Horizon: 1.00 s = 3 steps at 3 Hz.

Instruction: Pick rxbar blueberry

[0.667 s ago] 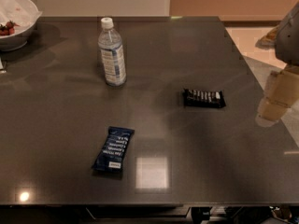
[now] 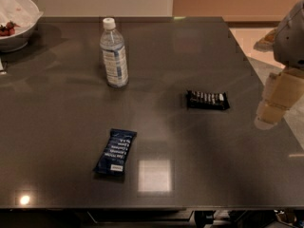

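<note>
While my pincer is hovering right of the bench, opening unclear, a black bar is lying roughly between it and the rxbar blueberry.

I see a dark, glossy table mirroring light, a clear plastic bottle, the smooth blue rxbar blueberry wrapper, and my gripper, matt cream, at the table's right edge.

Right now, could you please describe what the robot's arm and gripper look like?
The gripper, at the picture's right edge by the table's side, is pale cream, blocky and segmented, with a rounded lower end. Above it, the arm shows a rounded light grey housing. I can see no cables or markings.
</note>
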Tool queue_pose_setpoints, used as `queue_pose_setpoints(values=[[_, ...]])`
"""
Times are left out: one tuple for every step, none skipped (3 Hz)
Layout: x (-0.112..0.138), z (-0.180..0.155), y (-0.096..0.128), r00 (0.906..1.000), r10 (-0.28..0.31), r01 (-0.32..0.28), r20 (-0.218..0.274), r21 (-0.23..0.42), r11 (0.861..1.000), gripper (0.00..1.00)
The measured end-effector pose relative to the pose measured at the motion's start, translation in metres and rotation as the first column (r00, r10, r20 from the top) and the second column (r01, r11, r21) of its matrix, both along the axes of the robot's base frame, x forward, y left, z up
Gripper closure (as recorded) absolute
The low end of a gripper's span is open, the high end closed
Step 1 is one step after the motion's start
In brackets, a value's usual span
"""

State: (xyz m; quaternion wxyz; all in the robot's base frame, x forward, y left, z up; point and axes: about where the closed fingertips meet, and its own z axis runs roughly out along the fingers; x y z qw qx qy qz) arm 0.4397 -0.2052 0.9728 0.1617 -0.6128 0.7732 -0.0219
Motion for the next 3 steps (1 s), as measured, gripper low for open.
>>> queue_pose_setpoints(values=[[0.002,-0.013,0.032,0.9983,0.057,-0.057,-0.009,0.042,0.997,0.0],[-0.001,-0.035,0.076,0.9896,0.142,-0.14,-0.021,0.087,0.986,0.0],[0.002,-0.061,0.119,0.9627,0.269,-0.264,-0.031,0.104,0.959,0.0]])
